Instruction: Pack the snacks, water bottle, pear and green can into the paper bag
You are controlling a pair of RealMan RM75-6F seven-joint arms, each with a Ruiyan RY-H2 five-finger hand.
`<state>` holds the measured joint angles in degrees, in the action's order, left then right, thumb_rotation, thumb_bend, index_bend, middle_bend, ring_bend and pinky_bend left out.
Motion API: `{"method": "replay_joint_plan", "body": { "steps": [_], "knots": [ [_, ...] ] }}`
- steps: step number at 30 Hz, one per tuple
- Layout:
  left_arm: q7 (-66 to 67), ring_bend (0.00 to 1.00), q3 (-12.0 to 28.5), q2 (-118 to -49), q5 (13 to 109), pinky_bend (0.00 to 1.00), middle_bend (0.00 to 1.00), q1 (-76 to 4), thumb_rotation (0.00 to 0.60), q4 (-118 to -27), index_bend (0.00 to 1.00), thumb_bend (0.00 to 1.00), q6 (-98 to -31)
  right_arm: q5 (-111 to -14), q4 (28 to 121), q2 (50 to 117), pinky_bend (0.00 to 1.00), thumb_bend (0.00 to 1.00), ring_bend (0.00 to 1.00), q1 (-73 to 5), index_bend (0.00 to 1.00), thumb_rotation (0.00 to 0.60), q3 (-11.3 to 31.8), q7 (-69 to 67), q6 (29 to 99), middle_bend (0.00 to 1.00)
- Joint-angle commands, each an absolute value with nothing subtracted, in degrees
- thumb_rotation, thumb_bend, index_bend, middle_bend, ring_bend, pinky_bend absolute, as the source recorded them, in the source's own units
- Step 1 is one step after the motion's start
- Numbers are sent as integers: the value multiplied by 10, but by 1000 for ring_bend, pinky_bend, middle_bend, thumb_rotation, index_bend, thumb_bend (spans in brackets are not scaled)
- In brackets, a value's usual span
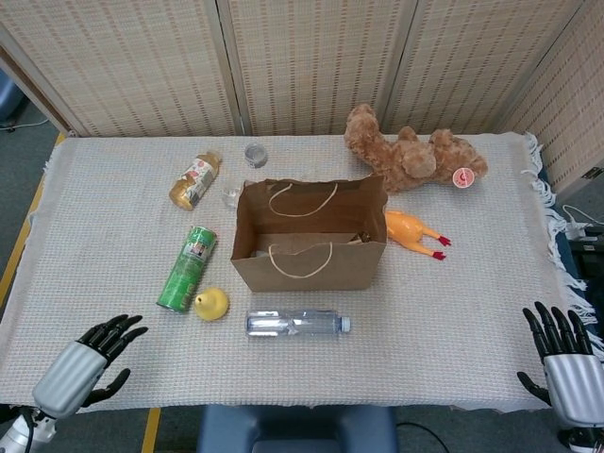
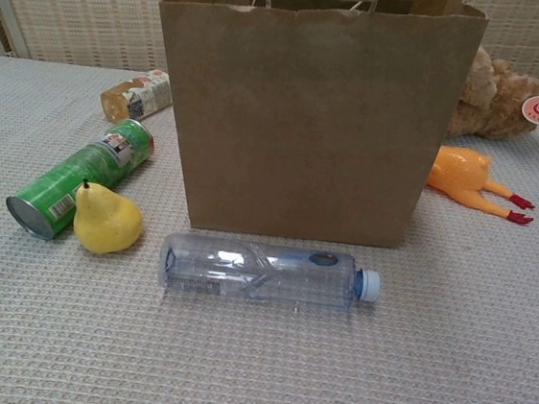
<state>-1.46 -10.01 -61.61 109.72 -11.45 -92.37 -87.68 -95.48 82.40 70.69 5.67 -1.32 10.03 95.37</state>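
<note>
The brown paper bag (image 1: pixel 311 243) (image 2: pixel 313 110) stands open mid-table, something pale showing inside. In front of it lies the clear water bottle (image 1: pixel 297 323) (image 2: pixel 267 272), cap to the right. A green can (image 1: pixel 187 268) (image 2: pixel 77 177) lies on its side to the bag's left, with the yellow pear (image 1: pixel 211 303) (image 2: pixel 107 219) against its near end. A snack pack (image 1: pixel 195 179) (image 2: pixel 137 95) lies further back left. My left hand (image 1: pixel 83 365) hangs open at the table's near left corner, holding nothing. My right hand (image 1: pixel 566 367) is open at the near right corner. Neither shows in the chest view.
A brown teddy bear (image 1: pixel 411 154) (image 2: pixel 503 91) lies behind the bag on the right, and an orange rubber chicken (image 1: pixel 415 231) (image 2: pixel 474 180) beside the bag. A small round jar (image 1: pixel 255 154) and a clear cup (image 1: pixel 231 196) sit behind the bag's left corner. Woven screens close off the back.
</note>
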Motion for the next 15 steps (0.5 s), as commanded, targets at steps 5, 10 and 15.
{"method": "replay_joint_plan", "body": {
  "steps": [5,10,15],
  "knots": [
    [-17,79,-125,-707,1254,251,64,-134,600,-808,130,391,-932,-954,824,707,0,0,0,57,11,600,-13,100,953,0],
    [-7,76,-117,-722,1250,244,61,-166,600,-845,127,388,-875,-954,823,707,0,0,0,57,11,600,-13,96,954,0],
    [8,56,-103,-733,1231,234,42,-202,600,-889,105,387,-804,-954,823,707,0,0,0,56,11,600,-13,95,953,0]
  ]
}}
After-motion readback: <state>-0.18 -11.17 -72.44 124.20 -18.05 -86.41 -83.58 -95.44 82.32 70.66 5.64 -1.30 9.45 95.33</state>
